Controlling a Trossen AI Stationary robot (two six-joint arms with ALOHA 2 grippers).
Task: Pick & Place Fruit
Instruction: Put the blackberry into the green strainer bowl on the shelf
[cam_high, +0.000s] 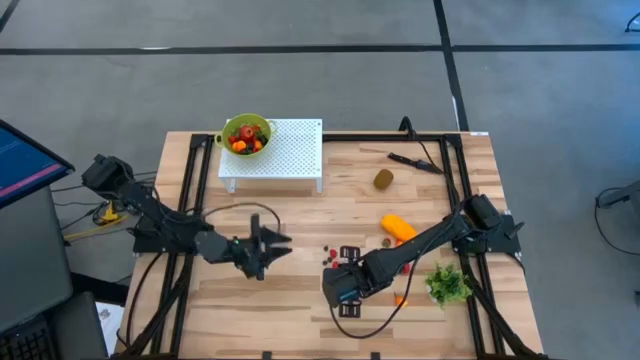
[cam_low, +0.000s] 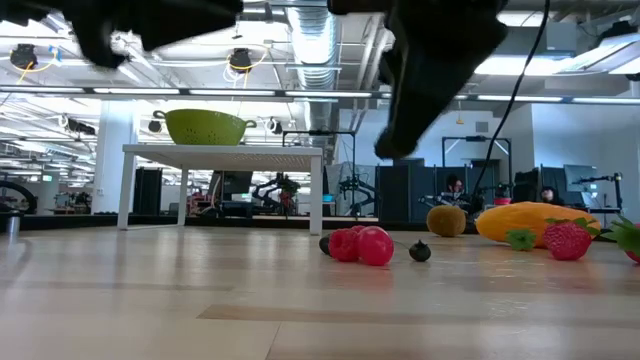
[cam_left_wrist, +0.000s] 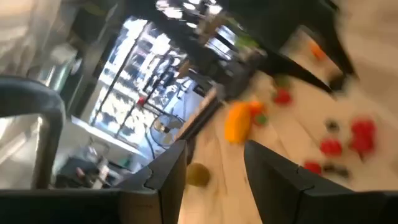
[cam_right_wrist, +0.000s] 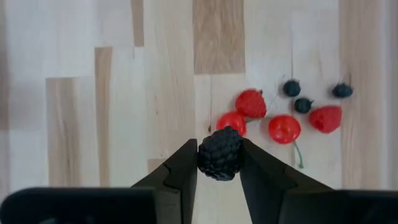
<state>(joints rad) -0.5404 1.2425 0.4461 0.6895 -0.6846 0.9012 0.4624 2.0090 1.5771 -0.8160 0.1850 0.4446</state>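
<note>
In the high view the right gripper (cam_high: 340, 287) sits low in the middle of the frame, above the bare wood; its own wrist view shows its two fingers pinching a dark blackberry (cam_right_wrist: 220, 153) between them, lifted over the table (cam_high: 300, 310). Just beyond the held berry, in the middle right of that wrist view, lie two red raspberries (cam_right_wrist: 251, 103), a red cherry (cam_right_wrist: 284, 129) with a thin stem, another red piece partly hidden behind the blackberry, and three small dark blueberries (cam_right_wrist: 291, 88); none of them touches the fingers.

The left gripper (cam_high: 277, 239) hangs left of centre in the high view, pointing to the right, with its fingers spread apart and nothing between them; it is well apart from the berries.

To the right of centre lies the long orange fruit (cam_high: 397, 227), near the right arm; the brownish kiwi (cam_high: 383, 179) lies above it in the frame, alone. A green leafy bunch (cam_high: 447, 284) lies at the lower right beside the right arm, and a black knife (cam_high: 415, 161) lies at the upper right.

At the upper middle stands a white perforated stand (cam_high: 290, 150); on its left corner sits a green colander (cam_high: 247, 133) with red, orange and dark fruit inside; in the low view it shows at the upper left, and the arm covers the upper middle of that frame.
</note>
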